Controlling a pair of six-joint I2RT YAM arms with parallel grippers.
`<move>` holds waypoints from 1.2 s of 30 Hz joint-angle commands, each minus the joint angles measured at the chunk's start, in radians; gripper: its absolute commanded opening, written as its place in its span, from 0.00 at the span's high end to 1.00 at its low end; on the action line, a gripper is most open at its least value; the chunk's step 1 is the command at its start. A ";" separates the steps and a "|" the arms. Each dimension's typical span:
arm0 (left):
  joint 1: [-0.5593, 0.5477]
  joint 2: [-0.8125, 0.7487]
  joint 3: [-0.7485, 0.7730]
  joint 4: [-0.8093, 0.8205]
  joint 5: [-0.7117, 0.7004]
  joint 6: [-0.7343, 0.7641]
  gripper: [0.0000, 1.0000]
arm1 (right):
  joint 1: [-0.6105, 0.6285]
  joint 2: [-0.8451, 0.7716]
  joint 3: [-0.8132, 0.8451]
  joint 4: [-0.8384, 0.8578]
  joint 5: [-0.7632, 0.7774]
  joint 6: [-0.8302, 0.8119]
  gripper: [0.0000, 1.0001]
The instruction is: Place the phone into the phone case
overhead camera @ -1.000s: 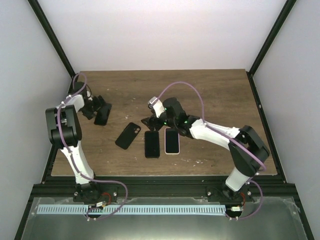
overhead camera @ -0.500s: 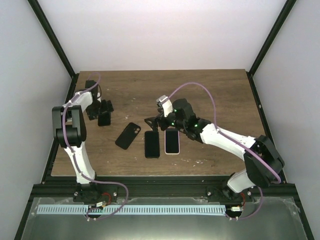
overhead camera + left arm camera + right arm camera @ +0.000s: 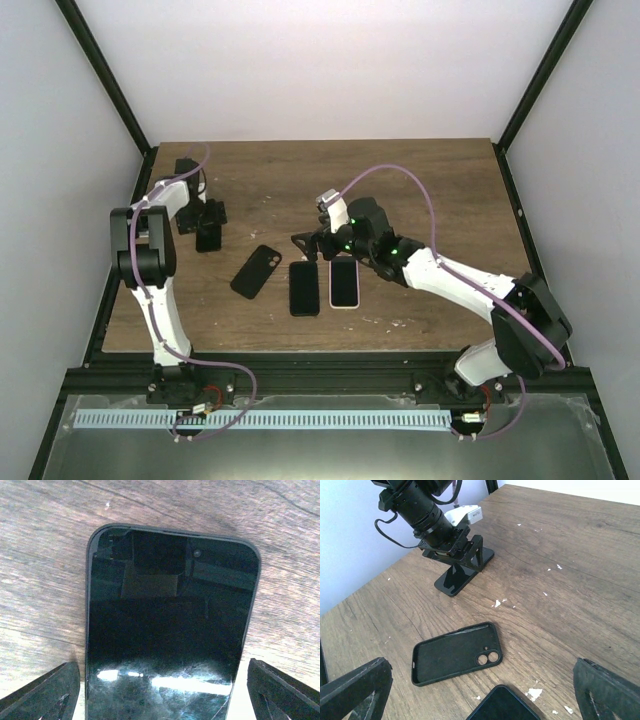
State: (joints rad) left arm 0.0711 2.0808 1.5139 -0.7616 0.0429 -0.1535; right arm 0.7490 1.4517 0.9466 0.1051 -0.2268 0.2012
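Left arm stretches forward-left, its left gripper [image 3: 206, 224] low, jaws spread wide; right gripper [image 3: 306, 246] reaches leftward, jaws fully apart.

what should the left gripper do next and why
Probably close the left gripper on the black phone: its jaws stand open with one finger either side of the phone, nothing held yet, and the empty phone case lies apart.

Open table [image 3: 580, 580] surrounds the phone case [image 3: 456, 654] (one phone [image 3: 502, 707] lies close beside it).
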 commanded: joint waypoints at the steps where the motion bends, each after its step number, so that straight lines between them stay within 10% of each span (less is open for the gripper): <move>1: -0.009 0.027 0.014 0.024 0.025 0.040 0.07 | -0.007 -0.016 0.009 0.002 0.026 -0.009 0.00; 36: -0.066 -0.003 0.016 -0.040 -0.048 0.030 0.26 | -0.023 -0.089 -0.040 -0.002 0.075 -0.015 0.00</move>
State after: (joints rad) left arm 0.0250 2.1082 1.5364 -0.7517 -0.0505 -0.1013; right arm 0.7341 1.3983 0.9123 0.0967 -0.1696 0.1928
